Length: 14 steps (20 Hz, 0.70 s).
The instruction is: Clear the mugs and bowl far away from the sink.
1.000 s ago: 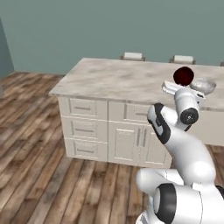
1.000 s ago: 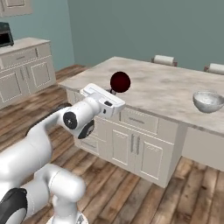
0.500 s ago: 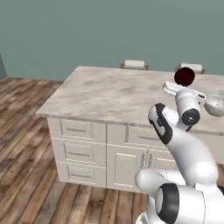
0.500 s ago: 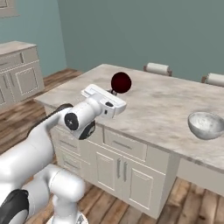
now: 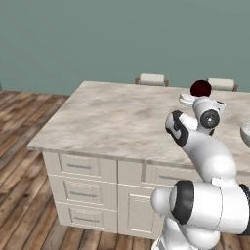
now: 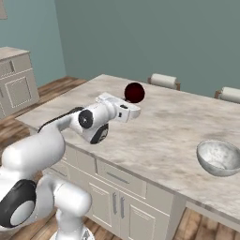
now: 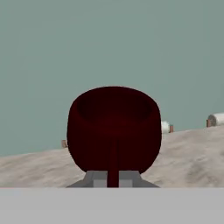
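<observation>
My gripper point(image 6: 131, 100) is shut on the handle of a dark maroon mug point(image 6: 134, 92), holding it upright in the air over the marble island counter point(image 6: 164, 126). From the left base view the mug point(image 5: 200, 88) sits just above my hand, with the gripper point(image 5: 197, 97) under it. In the hand view the mug point(image 7: 113, 127) stands right in front of the gripper point(image 7: 113, 178). The mottled white-grey bowl point(image 6: 219, 157) rests on the island near its front edge, well to the right of the mug; its rim point(image 5: 245, 132) shows at the frame edge. The sink is out of view.
Two chairs point(image 6: 163, 80) point(image 6: 232, 94) stand behind the island. White drawers and doors point(image 5: 83, 195) line the island's front. A white cabinet point(image 6: 16, 79) stands at far left. Wood floor point(image 5: 19, 161) lies to the left of the island.
The whole picture has shifted, so the base has driven; the island now sits closer and more head-on. The mug stays in the shut gripper in the same pose.
</observation>
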### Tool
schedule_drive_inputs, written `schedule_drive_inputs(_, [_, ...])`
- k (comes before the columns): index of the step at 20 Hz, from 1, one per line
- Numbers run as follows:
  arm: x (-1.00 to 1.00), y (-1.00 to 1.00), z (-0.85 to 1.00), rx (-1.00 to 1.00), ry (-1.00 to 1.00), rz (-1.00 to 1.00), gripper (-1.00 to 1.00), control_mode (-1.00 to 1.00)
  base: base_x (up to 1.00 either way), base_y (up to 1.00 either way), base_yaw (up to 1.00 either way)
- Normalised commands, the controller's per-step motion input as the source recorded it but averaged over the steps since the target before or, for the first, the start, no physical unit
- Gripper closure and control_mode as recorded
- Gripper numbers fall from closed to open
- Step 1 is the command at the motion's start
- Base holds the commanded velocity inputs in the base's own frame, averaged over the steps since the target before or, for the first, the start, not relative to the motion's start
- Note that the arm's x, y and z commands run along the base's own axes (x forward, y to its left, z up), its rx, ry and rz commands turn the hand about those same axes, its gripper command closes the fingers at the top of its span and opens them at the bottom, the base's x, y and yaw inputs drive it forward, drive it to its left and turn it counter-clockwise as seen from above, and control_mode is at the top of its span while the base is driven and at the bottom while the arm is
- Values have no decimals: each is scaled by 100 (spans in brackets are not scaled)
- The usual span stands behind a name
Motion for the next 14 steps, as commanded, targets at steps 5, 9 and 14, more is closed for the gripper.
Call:
schedule_drive_inputs(5, [81,-9,-11,-3,72,0,100,-100,0,0,0])
schedule_drive_inputs(9, [35,-12,-23,0,54,1,100,-100,0,0,0])
schedule_drive_inputs(14, [11,0,-9,0,11,0,100,-100,0,0,0])
